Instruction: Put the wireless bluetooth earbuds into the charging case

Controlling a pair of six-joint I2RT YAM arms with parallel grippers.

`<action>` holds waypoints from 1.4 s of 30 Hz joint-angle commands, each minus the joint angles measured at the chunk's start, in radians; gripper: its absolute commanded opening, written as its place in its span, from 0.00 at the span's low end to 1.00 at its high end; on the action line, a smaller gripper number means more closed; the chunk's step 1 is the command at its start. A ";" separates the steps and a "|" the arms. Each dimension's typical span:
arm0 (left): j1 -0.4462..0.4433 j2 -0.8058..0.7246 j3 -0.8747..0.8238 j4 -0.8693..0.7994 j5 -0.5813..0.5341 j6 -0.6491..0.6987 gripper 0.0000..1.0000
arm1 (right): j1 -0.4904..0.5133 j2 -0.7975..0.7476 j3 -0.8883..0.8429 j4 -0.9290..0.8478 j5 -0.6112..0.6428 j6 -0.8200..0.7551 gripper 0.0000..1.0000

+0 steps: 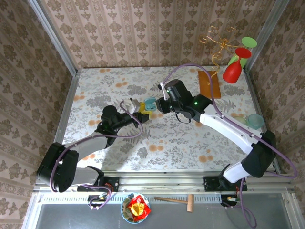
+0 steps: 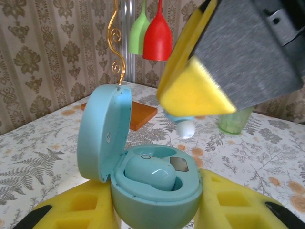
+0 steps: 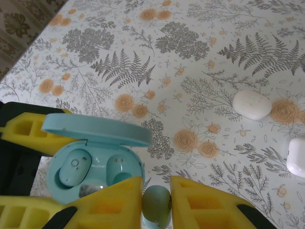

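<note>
Above table (image 1: 190,143), one case (image 2: 152,195), perhaps two earbuds (image 3: 156,204)

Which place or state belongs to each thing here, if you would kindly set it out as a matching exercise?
Things:
1. light blue charging case
2. loose pale blue earbud
3. rounded white case

Places or states:
A. lying closed on the table
B. open, clamped in the left gripper
C. pinched in the right gripper

Pairs: 1-B, 2-C, 3-A
</note>
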 commanded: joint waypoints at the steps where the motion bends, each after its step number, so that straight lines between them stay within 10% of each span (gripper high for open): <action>1: 0.008 -0.001 0.008 0.005 0.052 -0.022 0.28 | 0.008 0.023 0.041 0.027 0.018 -0.028 0.20; 42: 0.022 0.022 0.021 0.045 0.052 -0.082 0.27 | 0.016 0.073 0.019 0.076 -0.012 -0.017 0.20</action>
